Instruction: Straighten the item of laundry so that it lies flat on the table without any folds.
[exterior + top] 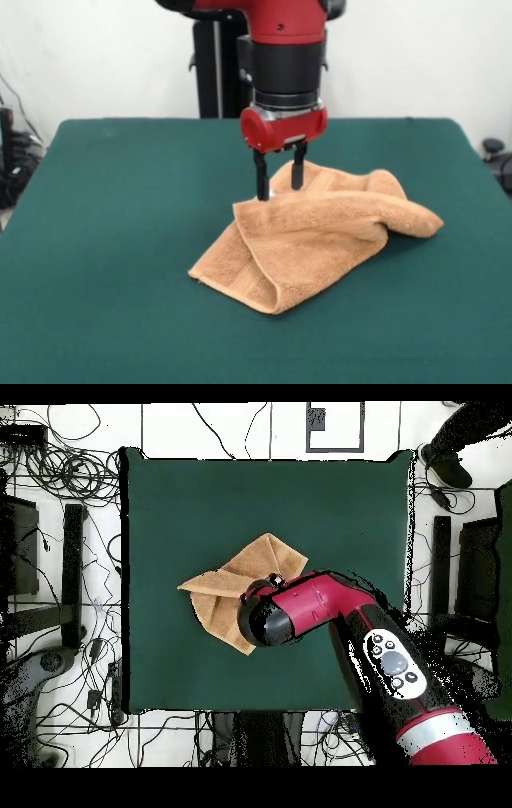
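The tan-orange towel (320, 232) lies crumpled and folded over itself near the middle of the green table (120, 240). One flap is doubled toward the front and a rolled ridge runs to the right. My gripper (279, 186) points straight down at the towel's back edge. Its two black fingers (262, 178) stand apart, open, with the tips a little above the cloth. In the overhead view the towel (235, 579) shows left of the red arm head (275, 614), which hides the fingers. The table (200, 494) is bare all round the towel.
The black pedestal (216, 72) stands behind the table's far edge. In the overhead view, cables (60, 464) and dark equipment (470, 574) lie on the floor around the table. The arm (400, 664) reaches in from the lower right.
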